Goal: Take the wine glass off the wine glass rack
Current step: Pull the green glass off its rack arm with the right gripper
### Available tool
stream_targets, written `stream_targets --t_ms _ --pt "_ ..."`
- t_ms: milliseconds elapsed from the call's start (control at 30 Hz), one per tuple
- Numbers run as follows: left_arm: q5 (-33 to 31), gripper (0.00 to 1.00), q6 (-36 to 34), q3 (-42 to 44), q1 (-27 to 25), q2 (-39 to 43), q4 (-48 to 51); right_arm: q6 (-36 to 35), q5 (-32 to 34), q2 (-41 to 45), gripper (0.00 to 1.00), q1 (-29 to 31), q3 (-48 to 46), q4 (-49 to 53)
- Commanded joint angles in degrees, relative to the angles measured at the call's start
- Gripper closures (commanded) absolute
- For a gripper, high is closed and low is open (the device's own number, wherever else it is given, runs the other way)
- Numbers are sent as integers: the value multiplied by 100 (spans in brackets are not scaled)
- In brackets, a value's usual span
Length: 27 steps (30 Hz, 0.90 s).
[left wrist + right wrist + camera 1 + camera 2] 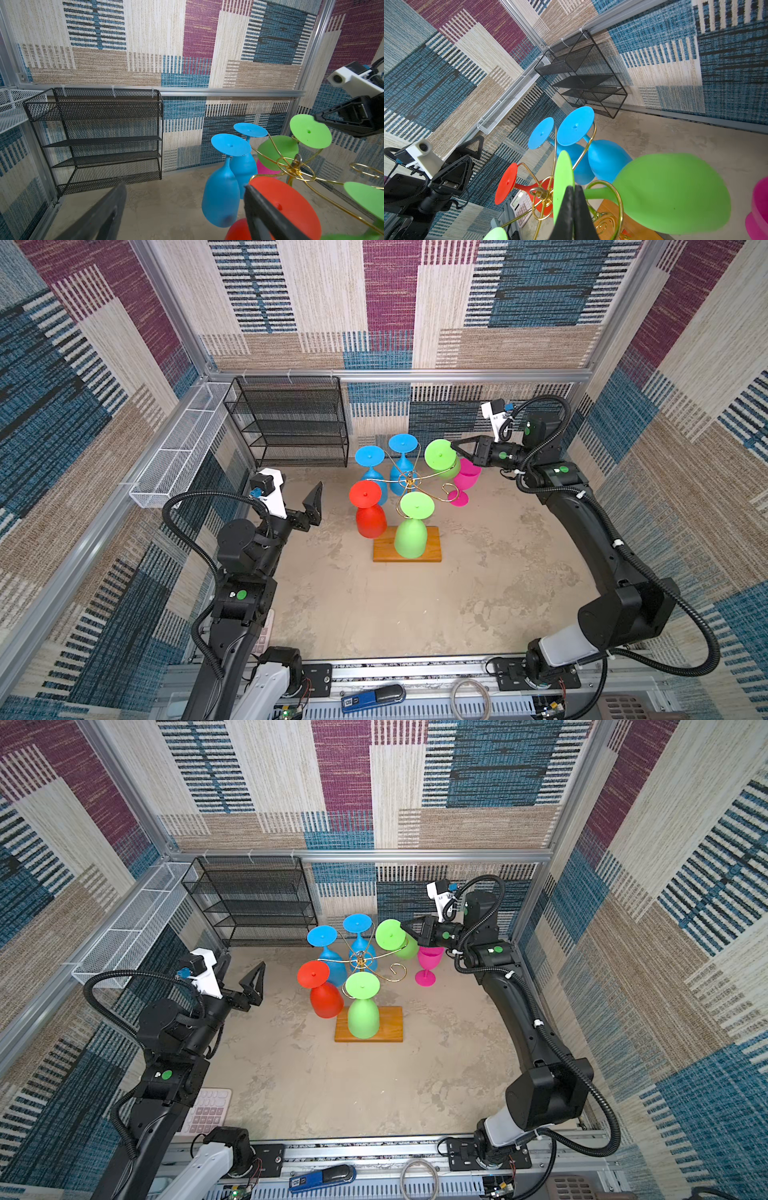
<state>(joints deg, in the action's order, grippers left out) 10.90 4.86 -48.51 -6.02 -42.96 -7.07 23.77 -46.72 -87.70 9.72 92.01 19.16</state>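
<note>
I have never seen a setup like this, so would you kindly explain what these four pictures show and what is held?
Two black robot arms each end in a claw. Two pictures come from a camera pair overhead; the other two come from cameras on the wrists. On the table stands a gold wire wine glass rack on a wooden base. Hanging upside down from it are two blue glasses, a red glass, a near green glass and a far green glass. A pink glass stands upright on the table beside it. A black mesh shelf and a white mesh basket sit by the walls. The left claw is open and empty, away from the rack. The right claw is shut, its tip at the foot of the far green glass; it seems to grip that foot.
</note>
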Motion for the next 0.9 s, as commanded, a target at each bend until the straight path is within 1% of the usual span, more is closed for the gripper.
stream_targets --t_ms 0,200,433,867 --pt "62 9 96 17 13 24 -137 219 -142 69 100 -5 -161 -274" --pt "71 9 108 18 13 18 -137 311 -119 189 100 -56 -308 -372" --pt "79 9 120 25 17 33 -143 591 -114 337 100 -142 -543 -717" --pt "88 9 146 42 22 68 -154 796 -101 474 100 -233 -634 -879"
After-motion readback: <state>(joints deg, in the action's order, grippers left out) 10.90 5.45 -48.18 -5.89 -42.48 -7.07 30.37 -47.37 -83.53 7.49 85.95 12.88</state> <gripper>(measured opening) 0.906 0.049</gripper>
